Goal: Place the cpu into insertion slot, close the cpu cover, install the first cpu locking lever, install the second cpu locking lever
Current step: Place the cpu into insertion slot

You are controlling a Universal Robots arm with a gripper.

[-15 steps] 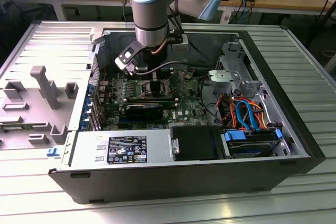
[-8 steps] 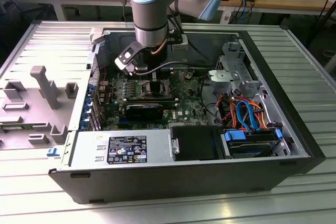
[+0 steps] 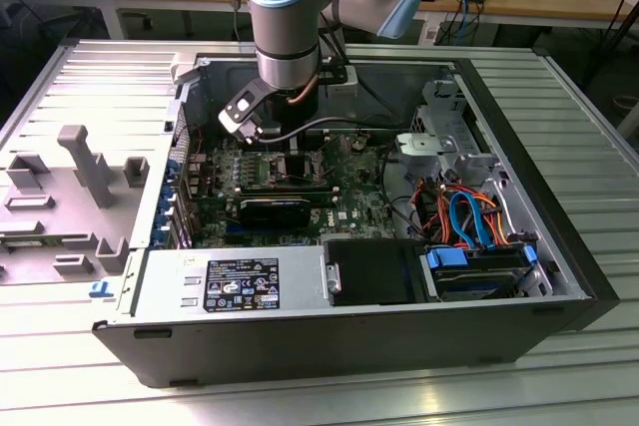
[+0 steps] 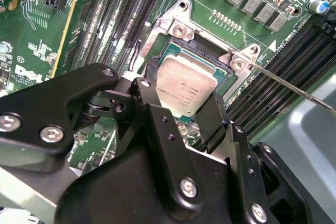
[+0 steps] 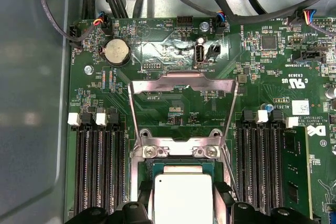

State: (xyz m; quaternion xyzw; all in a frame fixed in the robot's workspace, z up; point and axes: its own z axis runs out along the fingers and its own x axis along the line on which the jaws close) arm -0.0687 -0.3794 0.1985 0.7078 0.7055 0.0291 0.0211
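Over the insertion slot (image 4: 202,50) | claw (image 4: 181,94) clamped on cpu (image 4: 186,87) | cpu cover (image 5: 181,83) raised | memory slots (image 5: 100,171) flanking

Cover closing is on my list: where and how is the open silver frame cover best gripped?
The silver metal frame cover stands swung open, hinged beside the silver-grey square chip in the gripper. Likely best: pinch its free crossbar across the thin plate, coming from the side away from the hinge.

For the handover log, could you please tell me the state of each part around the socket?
Black end effector: shut on the small silver-topped square cpu.
Cpu: at the dark silver-rimmed insertion slot, seating unclear.
Thin silver metal-frame cpu cover: flipped open.
Thin metal locking lever: unlatched.
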